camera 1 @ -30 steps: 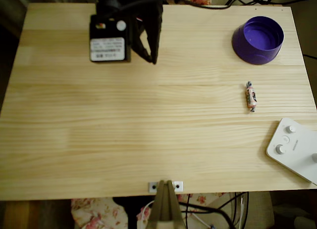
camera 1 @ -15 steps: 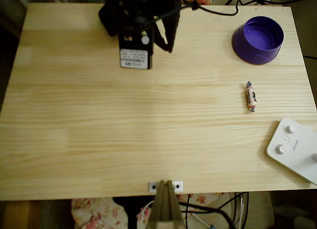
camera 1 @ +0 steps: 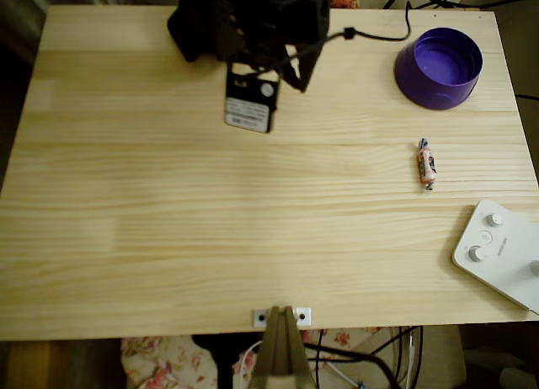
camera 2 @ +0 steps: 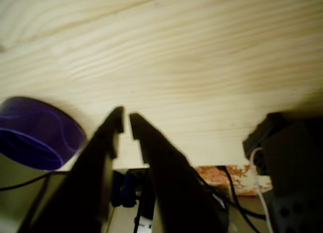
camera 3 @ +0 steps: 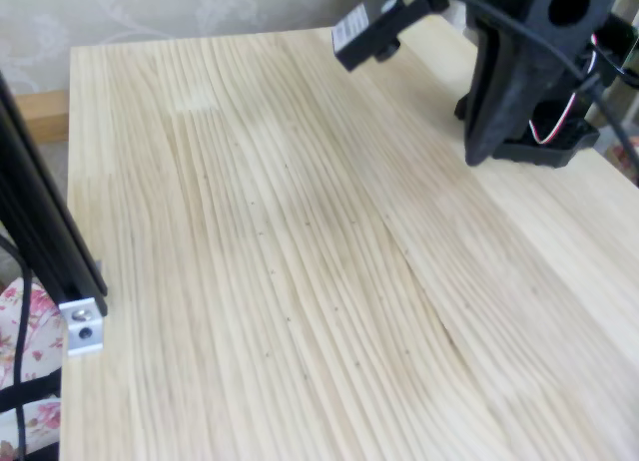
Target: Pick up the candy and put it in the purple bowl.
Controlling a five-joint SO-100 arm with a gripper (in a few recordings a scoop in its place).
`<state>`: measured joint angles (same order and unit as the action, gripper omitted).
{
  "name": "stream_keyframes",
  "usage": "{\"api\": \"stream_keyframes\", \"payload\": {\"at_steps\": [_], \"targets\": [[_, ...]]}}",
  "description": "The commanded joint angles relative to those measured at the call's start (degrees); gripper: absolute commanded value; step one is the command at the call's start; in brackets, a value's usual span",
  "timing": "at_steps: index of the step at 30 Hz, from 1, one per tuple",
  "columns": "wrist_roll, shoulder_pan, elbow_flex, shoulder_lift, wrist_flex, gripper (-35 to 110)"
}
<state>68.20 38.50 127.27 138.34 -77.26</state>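
- Your gripper (camera 1: 303,79) hung above the far edge of the table (camera 1: 168,237) in the overhead view, near the arm's base, with nothing between the fingers.
- In the wrist view the fingers (camera 2: 112,129) stood almost pressed together, only a thin slit left at the tips, so you needed to spread them before coming down.
- The candy (camera 1: 427,163) lay flat on the wood toward the right side, well apart from the gripper, its long axis running roughly near-to-far.
- The purple bowl (camera 1: 439,67) sat beyond the candy near the far right corner, empty as far as could be seen.
- A good approach, I judged, was to swing right, line the fingers across the narrow body and not the twisted ends, then lower straight.
- The white device with knobs (camera 1: 498,250) sat near the candy on the near side; you had to keep clear of it.
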Motion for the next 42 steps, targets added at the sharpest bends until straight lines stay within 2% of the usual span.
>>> {"api": "stream_keyframes", "payload": {"at_steps": [1, 14, 28, 32, 42], "targets": [[1.1, 1.7, -6.0, -0.9, 0.3, 0], [-1.0, 7.0, -11.0, -14.1, 4.0, 0], [-6.1, 9.1, -38.8, -41.7, 7.0, 0], [-7.4, 10.4, -43.5, -45.4, 9.9, 0], [-6.3, 14.1, -56.4, -55.2, 8.5, 0]]}}
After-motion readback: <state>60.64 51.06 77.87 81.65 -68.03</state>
